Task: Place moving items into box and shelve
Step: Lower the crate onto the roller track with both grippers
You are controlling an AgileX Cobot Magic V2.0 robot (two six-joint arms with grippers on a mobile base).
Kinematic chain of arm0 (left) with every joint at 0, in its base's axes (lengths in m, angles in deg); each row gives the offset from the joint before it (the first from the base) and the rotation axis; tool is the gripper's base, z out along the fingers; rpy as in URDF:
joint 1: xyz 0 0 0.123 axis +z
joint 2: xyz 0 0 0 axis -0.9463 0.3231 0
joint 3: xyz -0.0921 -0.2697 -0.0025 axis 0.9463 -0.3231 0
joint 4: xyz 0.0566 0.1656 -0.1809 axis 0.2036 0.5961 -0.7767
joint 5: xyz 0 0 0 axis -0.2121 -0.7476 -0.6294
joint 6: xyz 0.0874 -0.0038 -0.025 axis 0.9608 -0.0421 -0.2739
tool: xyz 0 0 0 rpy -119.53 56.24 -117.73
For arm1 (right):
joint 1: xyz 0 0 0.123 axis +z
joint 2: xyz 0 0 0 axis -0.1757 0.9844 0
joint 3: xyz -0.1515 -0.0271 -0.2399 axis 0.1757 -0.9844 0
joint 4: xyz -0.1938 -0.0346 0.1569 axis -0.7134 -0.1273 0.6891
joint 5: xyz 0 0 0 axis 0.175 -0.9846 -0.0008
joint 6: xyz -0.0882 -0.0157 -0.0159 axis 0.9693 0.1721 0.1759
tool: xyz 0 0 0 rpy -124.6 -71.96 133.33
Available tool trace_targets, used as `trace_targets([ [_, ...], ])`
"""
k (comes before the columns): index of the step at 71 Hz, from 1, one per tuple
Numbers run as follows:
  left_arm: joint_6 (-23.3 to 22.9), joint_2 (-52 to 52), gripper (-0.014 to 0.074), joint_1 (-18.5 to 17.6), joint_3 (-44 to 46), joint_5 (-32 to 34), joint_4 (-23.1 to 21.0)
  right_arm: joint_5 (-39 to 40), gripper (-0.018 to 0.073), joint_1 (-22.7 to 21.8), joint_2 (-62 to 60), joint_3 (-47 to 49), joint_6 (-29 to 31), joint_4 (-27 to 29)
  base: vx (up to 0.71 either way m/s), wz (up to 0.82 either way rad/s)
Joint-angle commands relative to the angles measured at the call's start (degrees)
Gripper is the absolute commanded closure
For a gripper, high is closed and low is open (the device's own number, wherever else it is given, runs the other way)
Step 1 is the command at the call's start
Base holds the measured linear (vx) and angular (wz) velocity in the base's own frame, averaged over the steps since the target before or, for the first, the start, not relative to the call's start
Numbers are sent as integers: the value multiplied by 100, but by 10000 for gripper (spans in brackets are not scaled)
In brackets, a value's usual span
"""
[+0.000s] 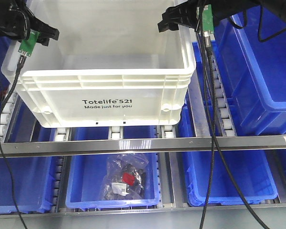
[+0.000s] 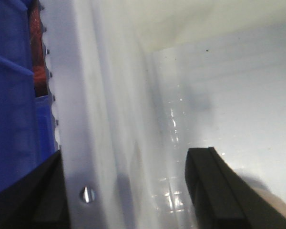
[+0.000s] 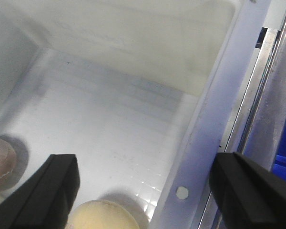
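Observation:
The box (image 1: 105,81), a large white crate with black "Totelife 521" print, rests on the shelf's rollers. My left gripper (image 1: 38,33) straddles its left rim and my right gripper (image 1: 178,19) straddles its right rim. In the left wrist view the left gripper (image 2: 124,191) is open, with the rim (image 2: 81,143) between its black fingers (image 2: 219,191). The right gripper (image 3: 148,191) is open across the right rim (image 3: 200,157). Two moving items lie on the box floor: a yellow ball (image 3: 105,217) and a beige-pink ball (image 3: 0,164).
Blue bins stand on the right (image 1: 257,71) and below the shelf rail (image 1: 229,191). One lower bin (image 1: 86,191) holds a clear bag with a red part (image 1: 127,179). A metal rail (image 1: 143,145) crosses in front. Cables (image 1: 212,119) hang from both wrists.

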Motion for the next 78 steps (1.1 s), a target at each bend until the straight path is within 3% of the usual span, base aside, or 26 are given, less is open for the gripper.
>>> trace_targets([
  [1, 83, -389, 83, -73, 194, 364, -31, 507, -29, 86, -459, 247, 111, 365, 0, 0],
  [3, 77, -389, 88, -73, 194, 364, -31, 507, -29, 86, -459, 247, 111, 365, 0, 0],
  [4, 64, -389, 109, -73, 194, 365, -283, 507, -29, 86, -459, 247, 111, 365, 0, 0],
  [9, 161, -389, 120, -73, 194, 365, -318, 507, -29, 86, -459, 247, 111, 365, 0, 0],
  [31, 298, -389, 134, -73, 194, 325, 335, 502, -29, 86, -459, 247, 111, 360, 0, 0],
  [39, 33, -389, 134, -73, 194, 332, 390, 502, -29, 86, -459, 247, 111, 360, 0, 0],
  [63, -1341, -389, 134, -73, 194, 451, 719, 496, -29, 86, -459, 247, 111, 360, 0, 0],
  [78, -1400, -389, 134, -73, 194, 496, 1375, 482, -29, 86, -459, 247, 111, 327, 0, 0],
])
